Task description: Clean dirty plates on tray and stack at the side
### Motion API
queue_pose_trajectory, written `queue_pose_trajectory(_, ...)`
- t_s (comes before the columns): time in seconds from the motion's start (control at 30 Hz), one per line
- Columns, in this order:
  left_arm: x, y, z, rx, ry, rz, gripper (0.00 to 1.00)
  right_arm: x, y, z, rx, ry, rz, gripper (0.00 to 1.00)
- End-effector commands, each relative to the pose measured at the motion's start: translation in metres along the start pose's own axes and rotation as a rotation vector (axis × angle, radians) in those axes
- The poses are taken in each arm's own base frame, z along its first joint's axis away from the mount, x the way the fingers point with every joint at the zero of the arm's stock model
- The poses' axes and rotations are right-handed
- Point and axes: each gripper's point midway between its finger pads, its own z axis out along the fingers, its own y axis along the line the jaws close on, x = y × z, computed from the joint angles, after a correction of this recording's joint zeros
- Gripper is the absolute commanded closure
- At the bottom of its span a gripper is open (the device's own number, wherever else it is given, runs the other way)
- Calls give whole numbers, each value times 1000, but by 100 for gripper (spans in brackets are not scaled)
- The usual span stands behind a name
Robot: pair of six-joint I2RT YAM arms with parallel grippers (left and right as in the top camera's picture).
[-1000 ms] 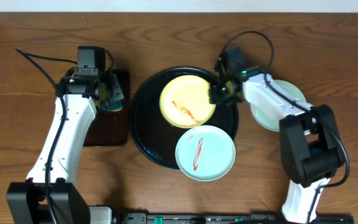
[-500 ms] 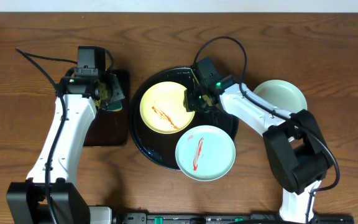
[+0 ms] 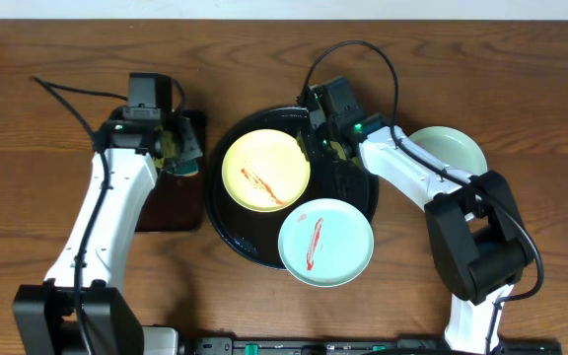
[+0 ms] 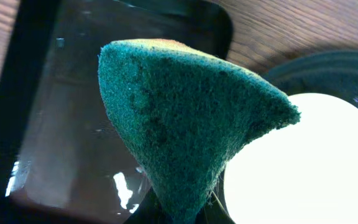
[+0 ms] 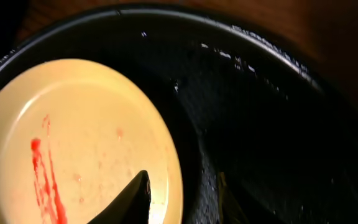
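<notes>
Moved since half a second ago: right gripper [image 3: 321,141], which we log as drawn back a little up and to the right, still over the yellow plate's edge. The plate keeps its place in the left half of the round black tray [image 3: 235,227].

Right gripper: fingers [image 5: 137,198] spread, one over the plate's face, the other over the wet tray floor, with the plate's right edge between them. We cannot tell whether either finger touches it.

Yellow plate: face up, red streak near its centre.

Pale blue plate [image 3: 325,243]: face up, red streak down its middle, at the tray's front right, overlapping the rim.

Second pale plate [image 3: 450,150]: on the table [image 3: 47,59] just right of the tray, partly under the right arm.

Left gripper [image 3: 177,150]: pinching a green sponge [image 4: 185,124], held in the air over the right end of the rectangular black tray [image 4: 55,124], near the round tray's left rim.
</notes>
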Motion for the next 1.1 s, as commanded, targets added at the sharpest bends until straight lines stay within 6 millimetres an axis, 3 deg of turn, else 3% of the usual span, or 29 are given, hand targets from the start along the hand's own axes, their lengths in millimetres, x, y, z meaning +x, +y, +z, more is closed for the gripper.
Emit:
queue_pose_trajectory(0.0,3,-15,1,27,2,48,92,5,1,15,-48,27,-15,67)
queue_pose_trajectory(0.2,4,-29,1,48,-12,70,92,19,-4,35,-57,62,29,71)
queue_pose_trajectory(0.37,7,-37,2,56,-7,77,93,20,-15,39,-2,59,124,99)
queue_pose_trajectory(0.5,13,-44,8,58,13,73,93,22,-25,39,55,58,234,99)
queue_pose_trajectory(0.7,23,-69,28,75,38,131,93,57,-48,31,225,160,464,99)
queue_pose_trajectory(0.87,26,-90,52,94,35,150,93,75,-52,26,268,225,481,99)
queue_pose_trajectory(1.07,19,-110,79,124,-4,130,93,78,-58,25,318,223,462,99)
